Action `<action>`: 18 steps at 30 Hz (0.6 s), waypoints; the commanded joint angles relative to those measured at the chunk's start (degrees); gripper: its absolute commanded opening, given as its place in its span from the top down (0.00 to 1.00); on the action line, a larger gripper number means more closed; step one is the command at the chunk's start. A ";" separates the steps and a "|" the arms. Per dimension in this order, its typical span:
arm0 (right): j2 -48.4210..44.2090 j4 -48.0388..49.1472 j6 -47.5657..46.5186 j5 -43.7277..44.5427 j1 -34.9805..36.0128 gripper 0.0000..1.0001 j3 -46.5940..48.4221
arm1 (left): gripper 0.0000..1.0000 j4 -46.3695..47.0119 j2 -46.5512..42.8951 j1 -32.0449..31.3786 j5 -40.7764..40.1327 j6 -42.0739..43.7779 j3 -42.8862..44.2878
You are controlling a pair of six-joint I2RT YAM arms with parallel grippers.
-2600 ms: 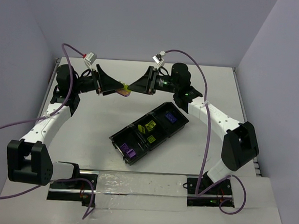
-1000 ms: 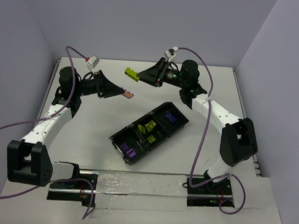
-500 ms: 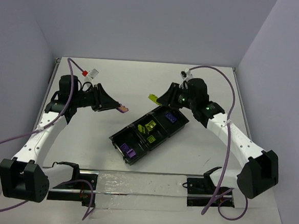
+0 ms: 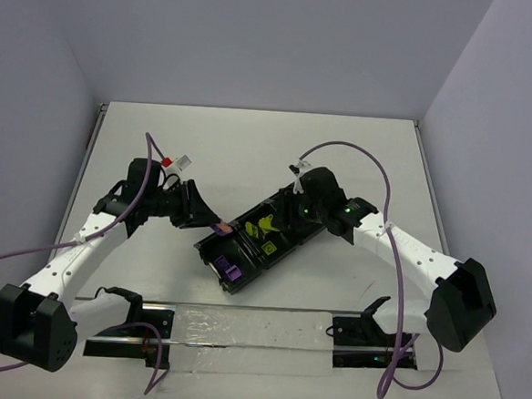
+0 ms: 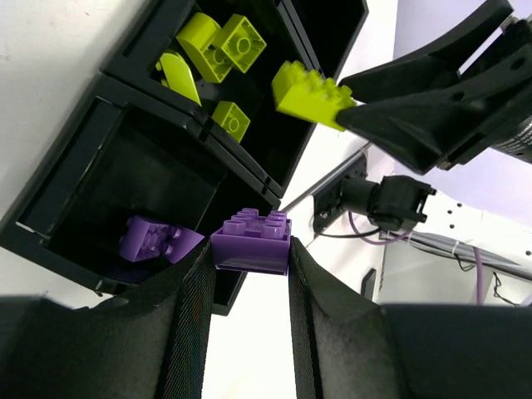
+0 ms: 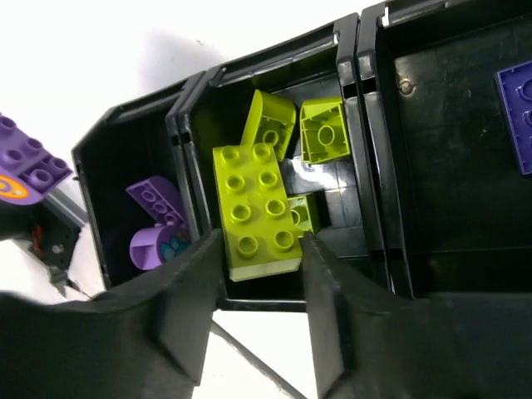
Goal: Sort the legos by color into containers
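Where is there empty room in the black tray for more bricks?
Roomiest: the black plastic tray's end compartment, bare beside one flat purple brick. The other end has floor left beside purple pieces. The middle, full of yellow-green bricks, is crowded.

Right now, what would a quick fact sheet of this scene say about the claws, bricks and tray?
Left claw: shut on a purple brick, at the edge of the tray's end compartment.
Right claw: shut on a green brick, above the middle compartment.
Tray: black, three compartments.
Middle compartment: green pieces.
End compartments: purple pieces.
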 commanded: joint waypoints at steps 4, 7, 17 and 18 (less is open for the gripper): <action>0.92 -1.60 -0.48 5.92 0.66 0.01 4.34 | 1.00 -0.38 -1.73 -0.72 -1.87 -0.37 0.33; -0.56 -2.35 0.29 9.95 0.56 0.00 5.41 | 0.94 -0.76 -1.45 -1.45 -1.90 0.24 0.42; -4.59 -3.15 2.19 15.47 -2.85 0.00 6.22 | 0.01 -5.06 -1.08 -5.59 -4.43 2.87 1.74; -4.70 -3.15 2.25 15.44 -3.02 0.00 6.30 | 0.01 -5.14 -1.33 -5.59 -4.76 2.84 2.10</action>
